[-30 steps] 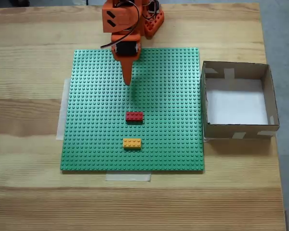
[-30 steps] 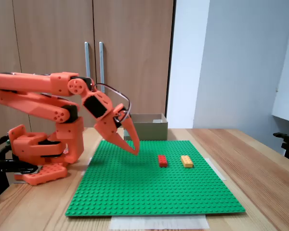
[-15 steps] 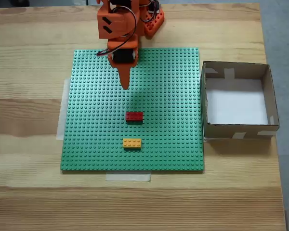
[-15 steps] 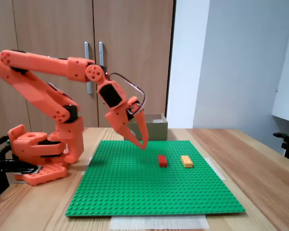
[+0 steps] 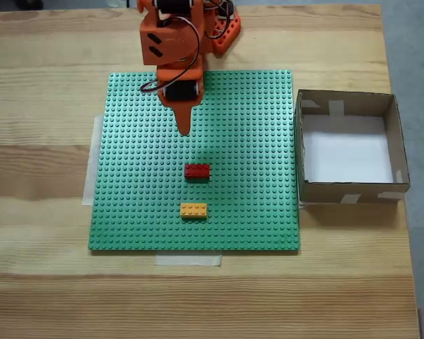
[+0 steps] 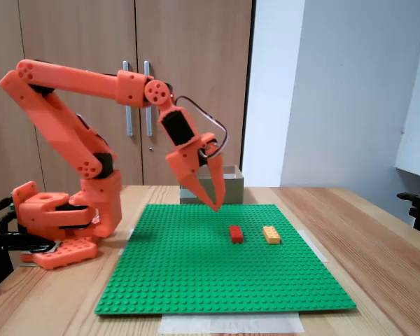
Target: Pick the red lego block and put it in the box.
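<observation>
A light wooden table point(image 5: 42, 296) carries a square green studded baseplate point(image 5: 127, 212), with a square brown cardboard box point(image 5: 300, 152) just beside the plate's right edge in the top-down fixed view. The orange two-finger gripper point(image 6: 215, 205) hangs above the plate's far half, empty, its jaws together at a point. The small red lego block point(image 5: 197, 171) sits near the plate's centre, the orange-yellow brick point(image 5: 193, 210) nearer the front edge.

Orange 3D-printed arm point(image 6: 70, 84), black servo blocks at joints, black and white cable loop near wrist, tapered orange gripper point(image 6: 215, 205), chunky orange base point(image 6: 56, 217).
</observation>
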### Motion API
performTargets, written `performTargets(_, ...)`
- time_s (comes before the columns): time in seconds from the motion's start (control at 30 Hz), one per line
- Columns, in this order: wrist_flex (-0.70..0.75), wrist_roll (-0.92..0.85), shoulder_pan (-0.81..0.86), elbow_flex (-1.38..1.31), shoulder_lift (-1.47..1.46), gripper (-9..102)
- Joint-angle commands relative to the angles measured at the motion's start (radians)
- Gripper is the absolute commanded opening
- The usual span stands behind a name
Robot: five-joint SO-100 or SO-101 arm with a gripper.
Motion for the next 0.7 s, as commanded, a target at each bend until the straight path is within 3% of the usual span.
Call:
performTargets(0.0,0.025,-0.002,-0.005,-0.106,-0.063,-1)
performTargets(0.67,0.08,0.029,-0.02,-0.333,-0.364,-1)
